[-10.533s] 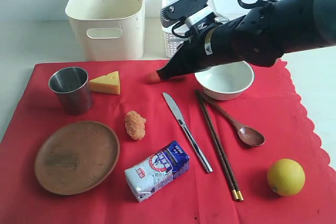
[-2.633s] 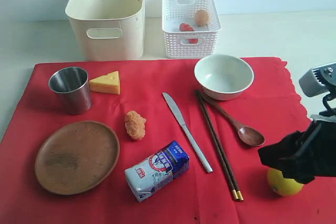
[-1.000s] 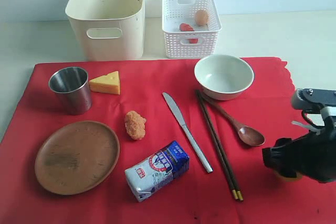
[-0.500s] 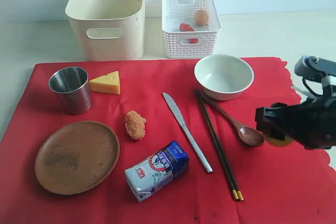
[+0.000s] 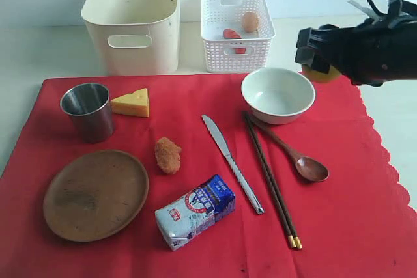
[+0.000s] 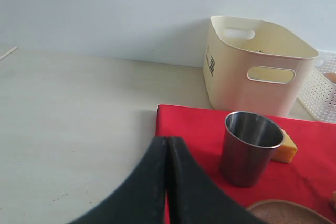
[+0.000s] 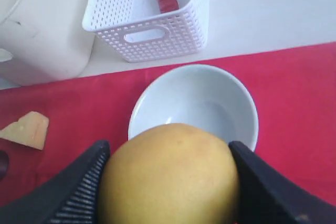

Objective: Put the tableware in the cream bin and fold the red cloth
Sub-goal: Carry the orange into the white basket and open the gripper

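Note:
My right gripper (image 5: 317, 63) (image 7: 169, 177) is shut on the yellow lemon (image 5: 322, 73) (image 7: 169, 174), high above the red cloth (image 5: 365, 193) beside the pale bowl (image 5: 278, 96) (image 7: 195, 103). On the cloth lie the steel cup (image 5: 87, 111) (image 6: 249, 148), wooden plate (image 5: 95, 194), knife (image 5: 231, 163), chopsticks (image 5: 270, 180) and wooden spoon (image 5: 296, 156). The cream bin (image 5: 133, 19) (image 6: 257, 64) stands behind the cloth at the back left. My left gripper (image 6: 167, 142) is shut and empty, off the cloth's edge near the cup; the exterior view does not show it.
A white lattice basket (image 5: 236, 30) (image 7: 149, 22) next to the cream bin holds an egg (image 5: 250, 21) and a sausage (image 5: 232, 35). Cheese (image 5: 131, 103), a nugget (image 5: 168, 155) and a milk packet (image 5: 195, 211) lie on the cloth.
My right gripper has lifted the lemon off the cloth's near right corner and carried it up and back, to beside the bowl. The sausage has also moved, from the cloth into the white basket.

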You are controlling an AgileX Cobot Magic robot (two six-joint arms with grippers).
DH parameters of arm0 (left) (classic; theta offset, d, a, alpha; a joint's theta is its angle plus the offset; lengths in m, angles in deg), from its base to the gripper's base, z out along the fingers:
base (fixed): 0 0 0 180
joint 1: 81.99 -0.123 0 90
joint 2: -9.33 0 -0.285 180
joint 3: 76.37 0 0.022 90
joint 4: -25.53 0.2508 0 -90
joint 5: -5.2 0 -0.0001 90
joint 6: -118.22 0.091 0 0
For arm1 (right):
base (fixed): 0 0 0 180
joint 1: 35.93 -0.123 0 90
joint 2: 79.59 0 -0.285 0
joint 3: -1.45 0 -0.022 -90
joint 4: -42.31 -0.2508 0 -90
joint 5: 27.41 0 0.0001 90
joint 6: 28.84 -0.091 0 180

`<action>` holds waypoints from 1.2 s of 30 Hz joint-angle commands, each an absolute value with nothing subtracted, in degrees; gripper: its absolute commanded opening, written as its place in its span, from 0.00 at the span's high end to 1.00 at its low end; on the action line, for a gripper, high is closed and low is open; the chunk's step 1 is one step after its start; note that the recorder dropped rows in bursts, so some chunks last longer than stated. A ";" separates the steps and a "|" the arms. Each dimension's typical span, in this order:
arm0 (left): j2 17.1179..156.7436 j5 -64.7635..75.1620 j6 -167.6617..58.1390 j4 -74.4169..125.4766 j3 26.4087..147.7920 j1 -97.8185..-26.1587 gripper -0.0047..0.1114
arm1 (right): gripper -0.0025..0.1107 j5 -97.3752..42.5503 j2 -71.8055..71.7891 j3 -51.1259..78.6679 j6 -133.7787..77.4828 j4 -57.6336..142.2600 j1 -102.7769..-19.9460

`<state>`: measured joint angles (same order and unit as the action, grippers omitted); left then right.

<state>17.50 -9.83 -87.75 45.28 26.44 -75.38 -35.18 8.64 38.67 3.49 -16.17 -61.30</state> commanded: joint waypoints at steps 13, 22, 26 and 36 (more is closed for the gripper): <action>17.12 -9.48 -87.48 45.37 26.41 -75.42 0.95 | 0.98 -35.27 31.37 19.07 4.60 -15.76 -61.28; 17.12 -9.48 -87.48 45.37 26.41 -75.42 0.95 | 0.98 -35.03 40.22 5.30 12.77 -15.76 -61.28; 17.12 -9.48 -87.48 45.37 26.41 -75.42 0.95 | 0.98 -35.03 44.01 -0.85 17.25 -15.76 -61.28; 17.12 -9.48 -87.48 45.37 26.41 -75.42 0.95 | 0.98 -31.68 55.96 -13.13 21.25 -15.66 -61.46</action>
